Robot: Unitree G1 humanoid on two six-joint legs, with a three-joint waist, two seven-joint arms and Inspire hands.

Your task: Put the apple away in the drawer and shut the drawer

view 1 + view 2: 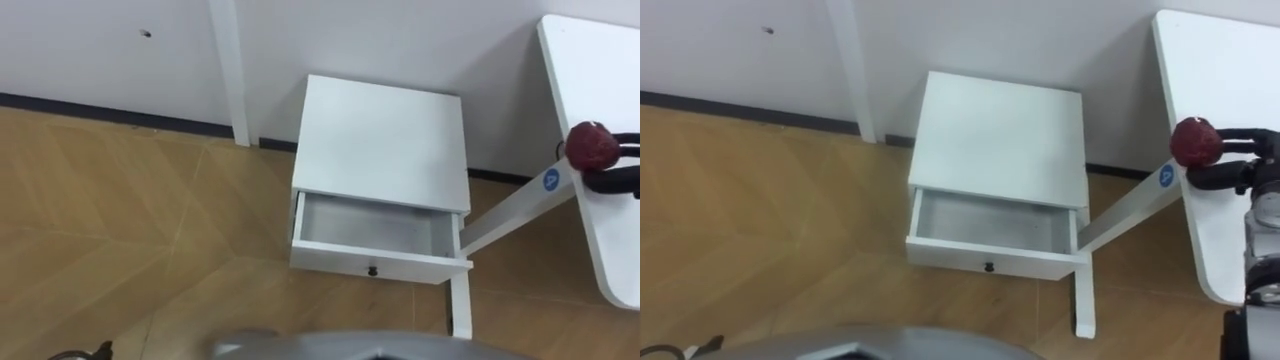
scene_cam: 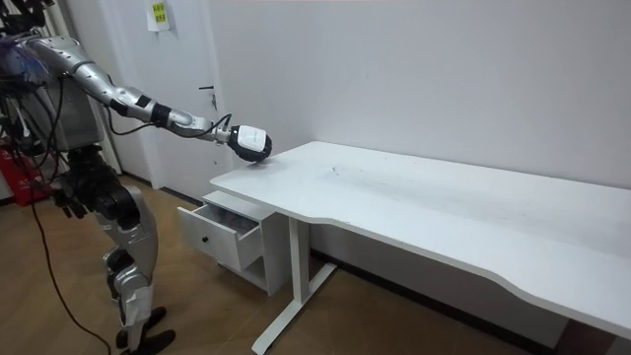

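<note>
Over the white desk's (image 1: 1225,70) corner nearest the cabinet (image 1: 1000,135), the right hand (image 1: 1240,170) is held out on an almost straight arm, its fingers curled round the red apple (image 1: 1195,142). Whether the apple touches the desktop cannot be told. The left hand (image 2: 67,197) is hung by the hip. Beside the desk's edge the drawer (image 1: 990,225) is pulled out of the cabinet, and bare wooden floor (image 1: 760,220) is seen before its front.
</note>
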